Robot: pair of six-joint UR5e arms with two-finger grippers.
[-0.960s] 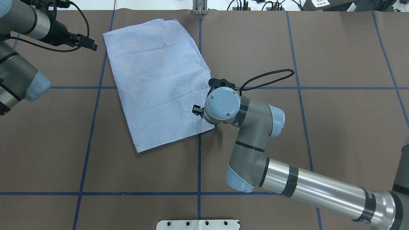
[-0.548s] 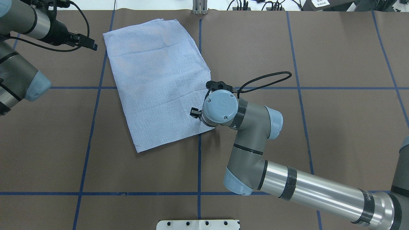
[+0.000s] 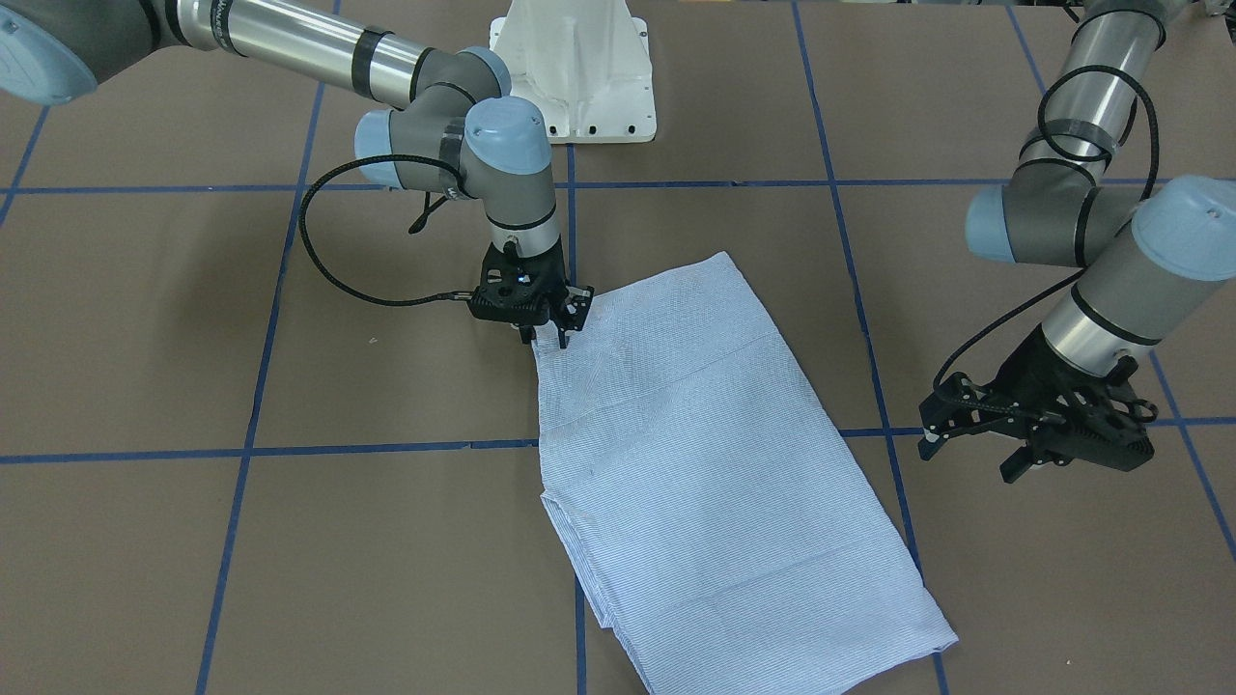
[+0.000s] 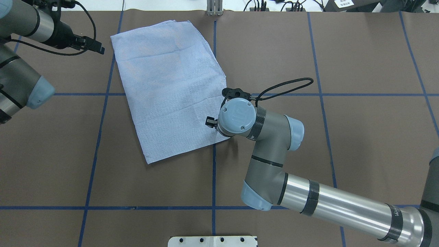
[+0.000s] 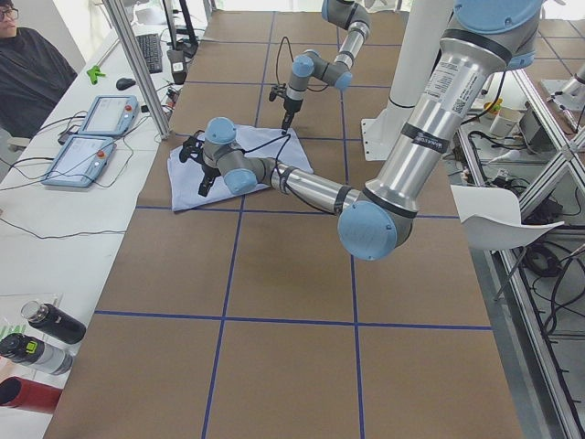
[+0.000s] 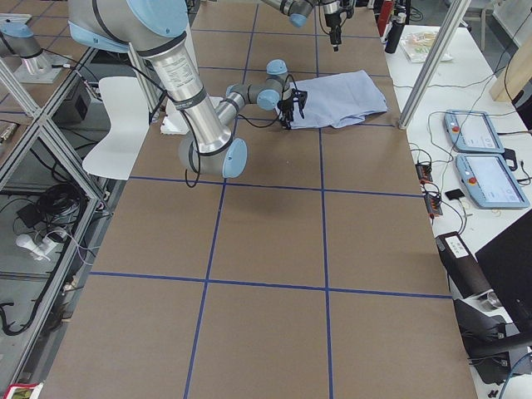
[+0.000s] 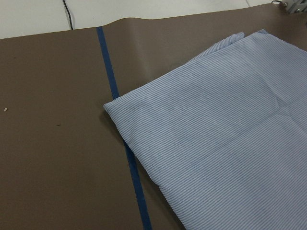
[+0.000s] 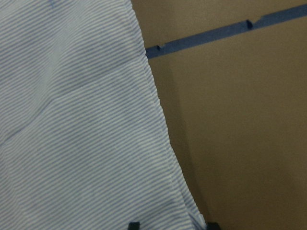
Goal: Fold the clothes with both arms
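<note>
While the folded striped shirt [image 4: 171, 85] lies unmoved by the table's [image 4: 360, 137] far edge, the right gripper [image 3: 547, 336] has only edged along its near hem, jaws apart astride the cloth, so no fold has begun; the left gripper [image 4: 97, 47] hovers alongside, jaw state indeterminate.

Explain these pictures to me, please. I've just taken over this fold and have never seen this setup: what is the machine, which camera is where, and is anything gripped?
The machine is a robot with a left arm and a right arm at a brown table. One camera looks down from behind the robot and one faces it across the table. Two more watch from the table's ends, and one rides on each wrist. A folded striped shirt lies flat. The right tool is open around the edge at the shirt's near corner, so nothing is gripped yet. The left tool hangs beside the far corner, off the cloth and empty.
</note>
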